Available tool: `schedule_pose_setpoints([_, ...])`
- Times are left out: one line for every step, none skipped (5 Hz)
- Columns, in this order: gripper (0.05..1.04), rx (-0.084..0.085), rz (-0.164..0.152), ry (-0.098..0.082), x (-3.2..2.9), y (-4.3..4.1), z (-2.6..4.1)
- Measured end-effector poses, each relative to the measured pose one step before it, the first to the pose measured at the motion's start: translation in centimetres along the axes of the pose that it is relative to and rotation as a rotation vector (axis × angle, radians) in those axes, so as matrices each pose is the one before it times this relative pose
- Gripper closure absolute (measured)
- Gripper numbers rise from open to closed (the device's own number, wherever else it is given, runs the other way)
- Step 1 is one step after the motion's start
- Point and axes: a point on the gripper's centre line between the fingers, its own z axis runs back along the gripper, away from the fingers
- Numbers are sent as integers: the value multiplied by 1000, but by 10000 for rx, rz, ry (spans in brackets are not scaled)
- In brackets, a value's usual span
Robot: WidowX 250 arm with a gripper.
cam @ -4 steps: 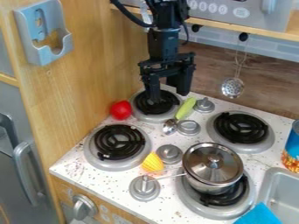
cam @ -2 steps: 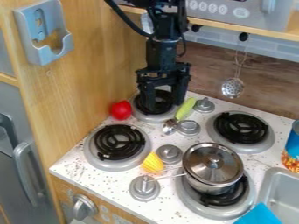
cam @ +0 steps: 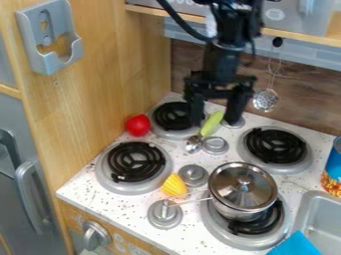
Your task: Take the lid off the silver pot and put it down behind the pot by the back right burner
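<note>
Spoon up near the back burners, and what a looker: smooth pale green handle, slim and rounded, running down into a shiny silver bowl with a metallic gleam! It lies slantwise on the speckled white bench, its long axis climbing from lower left to upper right, handle end aimed at the brown wood-look backsplash, bowl towards the front. And here's the black two-finger hand, right over it, fingers spread well apart, one on each side of the green handle as the camera sees it, nothing clamped between them!

Just beside the bowl sits a round grey knob. Left of the spoon, a black coil burner in its grey ring, and next to that a glossy red ball-like object. Down front, a ridged yellow cone-shaped piece, then a polished steel pot, lid on, resting on another coil burner. Over at the back, a perforated metal skimmer hangs upright against the backsplash!
</note>
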Motion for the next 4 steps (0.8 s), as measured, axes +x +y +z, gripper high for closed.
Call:
schedule_pose_setpoints([78, 30, -1196, -198, -2306, -1084, -351])
schedule_pose_setpoints([78, -1004, -1209, -698, -2235, -474, 790])
schedule_pose_setpoints([78, -570, -527, -205, -485, -388, -916])
schedule_pose_setpoints([78, -271, -364, -188, 386, -728, -990])
